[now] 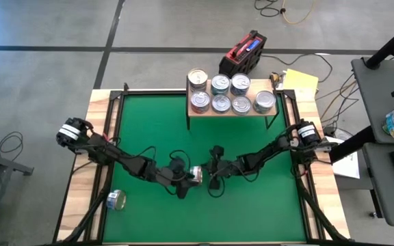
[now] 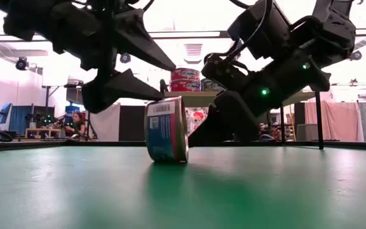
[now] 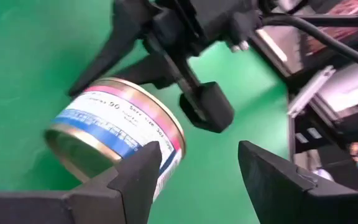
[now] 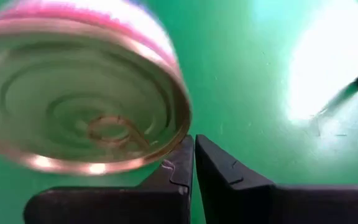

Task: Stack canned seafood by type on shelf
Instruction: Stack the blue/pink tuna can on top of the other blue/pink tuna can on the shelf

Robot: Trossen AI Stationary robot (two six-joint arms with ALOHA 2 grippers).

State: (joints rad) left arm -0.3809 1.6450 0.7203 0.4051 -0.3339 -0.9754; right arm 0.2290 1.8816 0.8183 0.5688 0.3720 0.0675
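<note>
One can of seafood [image 2: 166, 130] lies on its curved wall on the green mat [image 1: 252, 205], between my two grippers; it shows a blue, white and pink label and a gold lid. My left gripper [image 3: 197, 152] is open, and the can is beside one finger rather than between the two. My right gripper [image 4: 194, 146] is shut, with its tips at the can's lid. Several cans [image 1: 221, 102] stand on the wooden shelf [image 1: 204, 114] at the far edge, one of them stacked. Another can [image 1: 117, 199] lies near the left front corner. My left gripper has the outer side of one finger [image 3: 143, 167] against or just beside the can's labelled wall [image 3: 126, 127]; I cannot tell whether they touch. My right gripper puts its shut fingertips [image 4: 182, 155] to the lower rim of the can's lid [image 4: 166, 134], coming from the table's right and slanting down. The can's wall rests on the mat.
A wooden border [image 1: 81, 205] frames the mat. Behind the shelf are a red and black case [image 1: 246, 51] and a yellow paper [image 1: 299, 82]. The mat has bare green room at the near right. A person [image 2: 75, 122] sits far off in the room.
</note>
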